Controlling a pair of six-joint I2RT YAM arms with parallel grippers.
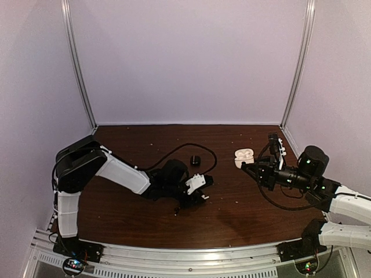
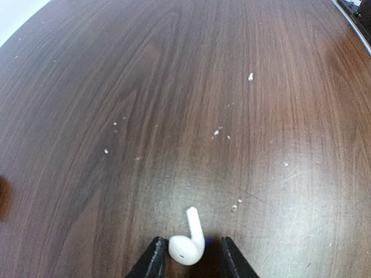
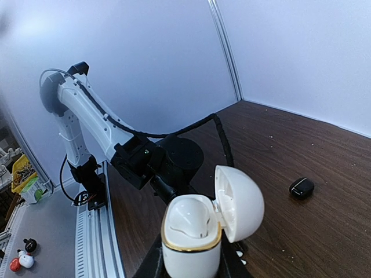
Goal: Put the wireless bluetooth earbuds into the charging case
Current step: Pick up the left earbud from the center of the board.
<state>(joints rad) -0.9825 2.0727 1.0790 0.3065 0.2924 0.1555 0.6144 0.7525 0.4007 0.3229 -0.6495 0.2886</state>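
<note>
A white stemmed earbud [image 2: 188, 246] lies on the dark wood table [image 2: 174, 116] between the fingertips of my left gripper [image 2: 191, 262]. The left finger [image 2: 152, 263] touches its bulb, and a gap stays on the right side, so the jaws stand open around it. My right gripper [image 3: 191, 267] is shut on the white charging case [image 3: 191, 234], which has a gold rim. It holds the case upright above the table with the lid [image 3: 239, 204] swung open. The top view shows the case [image 1: 244, 156] at the right and the left gripper [image 1: 201, 196] low at the table's middle.
A small black closed case [image 1: 195, 159] lies on the table behind the left gripper, also seen in the right wrist view as the black case [image 3: 302, 187]. A black cable [image 1: 191, 147] loops near it. White specks [image 2: 250, 76] dot the wood. Walls close in the back and both sides.
</note>
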